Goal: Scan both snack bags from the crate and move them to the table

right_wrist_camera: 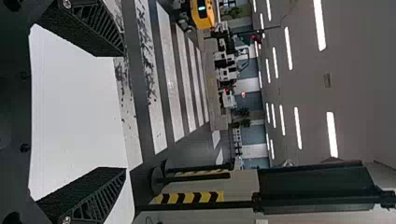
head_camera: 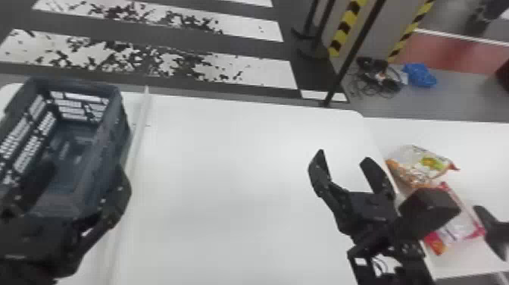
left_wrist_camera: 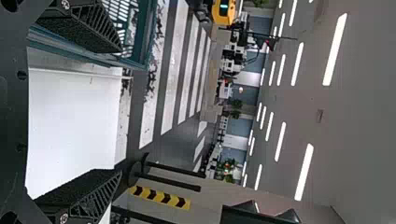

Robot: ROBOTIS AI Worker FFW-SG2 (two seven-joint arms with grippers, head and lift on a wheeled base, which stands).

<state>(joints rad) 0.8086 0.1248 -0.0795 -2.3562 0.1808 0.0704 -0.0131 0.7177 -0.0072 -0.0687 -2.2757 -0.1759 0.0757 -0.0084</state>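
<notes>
Snack bags lay close together on the white side table, well apart from the crate, my left gripper and right gripper spread wide and empty, where I judged a low swing of the right arm could snag a wrapper.

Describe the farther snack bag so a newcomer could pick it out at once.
In the head view, start at the big white table and go right, past the open right gripper. Just beyond the table's right edge lies the farther snack bag. Orange and white with a green patch, it differs from the red-edged bag nearer the robot.
</notes>
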